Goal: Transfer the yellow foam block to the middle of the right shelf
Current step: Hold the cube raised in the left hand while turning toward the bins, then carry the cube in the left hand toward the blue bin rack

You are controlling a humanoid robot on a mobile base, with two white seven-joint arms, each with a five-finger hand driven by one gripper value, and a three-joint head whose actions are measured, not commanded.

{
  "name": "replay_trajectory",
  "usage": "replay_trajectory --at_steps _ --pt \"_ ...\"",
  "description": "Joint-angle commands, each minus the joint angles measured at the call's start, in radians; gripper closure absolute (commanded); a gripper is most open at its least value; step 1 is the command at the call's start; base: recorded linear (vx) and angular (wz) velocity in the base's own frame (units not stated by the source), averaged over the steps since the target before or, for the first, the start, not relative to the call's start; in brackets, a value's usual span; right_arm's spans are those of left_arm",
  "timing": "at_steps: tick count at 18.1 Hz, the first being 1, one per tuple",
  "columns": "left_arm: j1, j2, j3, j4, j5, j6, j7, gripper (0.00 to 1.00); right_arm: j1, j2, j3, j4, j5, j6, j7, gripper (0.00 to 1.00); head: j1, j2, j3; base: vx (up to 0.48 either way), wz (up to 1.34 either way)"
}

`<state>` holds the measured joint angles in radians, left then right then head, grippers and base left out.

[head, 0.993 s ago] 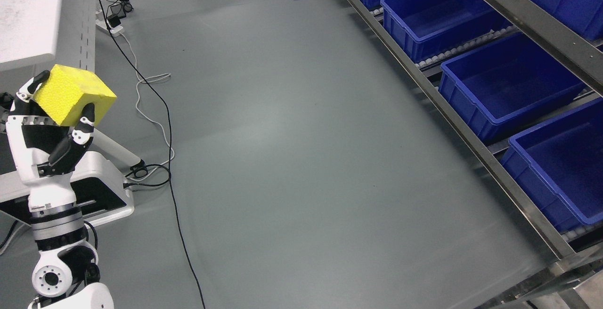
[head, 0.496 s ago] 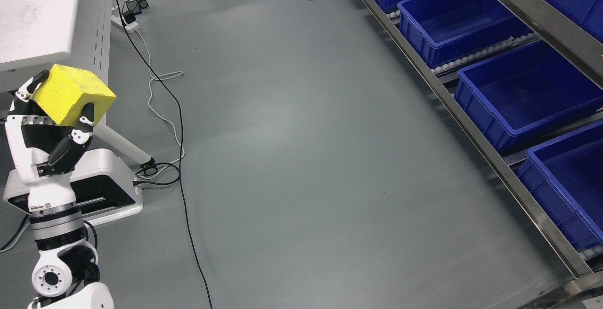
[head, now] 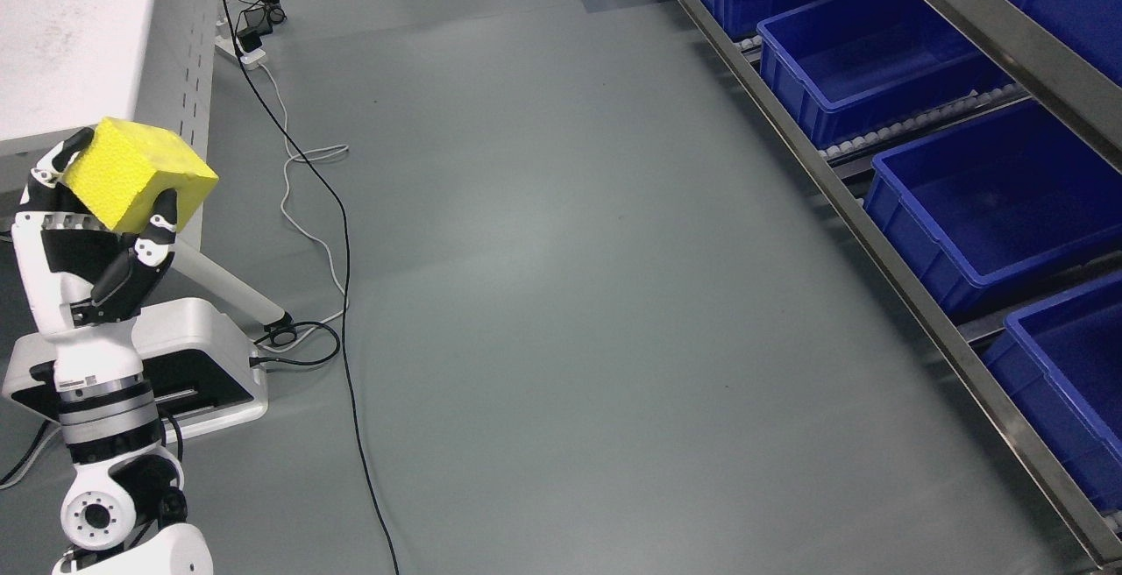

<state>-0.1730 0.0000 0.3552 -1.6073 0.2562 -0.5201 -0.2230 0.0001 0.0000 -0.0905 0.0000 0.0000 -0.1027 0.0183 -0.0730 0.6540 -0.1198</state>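
Observation:
A yellow foam block (head: 136, 173) is held up at the far left of the head view. My left hand (head: 92, 246) is shut on it, thumb on its near right face and a fingertip at its left corner. The white and black forearm rises from the bottom left corner. The shelf (head: 920, 233) runs along the right side, a metal rail with several blue bins (head: 877, 58) on rollers. A wide stretch of grey floor lies between the block and the shelf. No right arm shows.
A white table (head: 79, 40) stands at the upper left, its white foot unit (head: 206, 356) beside my arm. Black and white cables (head: 333, 233) trail across the floor from a power strip (head: 250, 45). An upper shelf rail (head: 990, 27) crosses the top right.
The whole picture has shifted right: the camera moved, so table, cables and bins sit further right and lower. The block stays in my left hand at the same place in view.

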Motion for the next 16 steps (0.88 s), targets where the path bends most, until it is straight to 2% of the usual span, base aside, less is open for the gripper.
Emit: replay_trajectory --at_steps 1,16 --pt "-0.003 0.017 -0.005 0.001 0.000 0.006 -0.001 0.99 -0.003 -0.017 0.000 -0.017 -0.002 0.005 0.000 0.00 0.0000 0.000 0.000 0.191 0.00" --pt "-0.005 0.017 -0.004 0.001 0.000 0.006 -0.001 0.99 -0.003 -0.017 0.000 -0.017 -0.001 0.006 0.000 0.00 0.0000 0.000 0.000 0.217 -0.07"
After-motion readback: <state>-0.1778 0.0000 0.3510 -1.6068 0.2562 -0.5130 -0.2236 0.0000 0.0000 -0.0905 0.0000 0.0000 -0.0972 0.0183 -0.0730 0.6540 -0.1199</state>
